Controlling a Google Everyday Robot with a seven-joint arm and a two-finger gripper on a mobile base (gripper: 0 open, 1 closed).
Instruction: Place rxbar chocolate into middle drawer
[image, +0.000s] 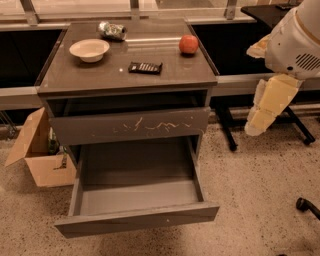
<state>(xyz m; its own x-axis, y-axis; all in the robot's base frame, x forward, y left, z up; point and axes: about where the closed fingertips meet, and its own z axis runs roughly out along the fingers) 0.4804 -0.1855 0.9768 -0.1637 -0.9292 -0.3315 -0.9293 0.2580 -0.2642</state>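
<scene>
Lying flat on the bench (90, 77) top, the rxbar chocolate (145, 67) sits near the middle, with the lettering on its black wrapper facing up, touching nothing else. A pale bowl (89, 49) stands to its left toward the back, a crushed silver can (112, 30) lies behind the bowl, and a red apple (188, 44) rests at the back right. Below the top, the scratched drawer front (131, 126) is almost shut. Under it the middle drawer (137, 220) is pulled well out, its smooth grey inside bare and its plain front nearest the camera. The tool (256, 125) hangs at the right of the view, off to the side of the bench and well apart from the bar, over the speckled floor. It is spread wide open, and it carries nothing that shows. A cardboard box (37, 160) stands open on the floor at the left.
</scene>
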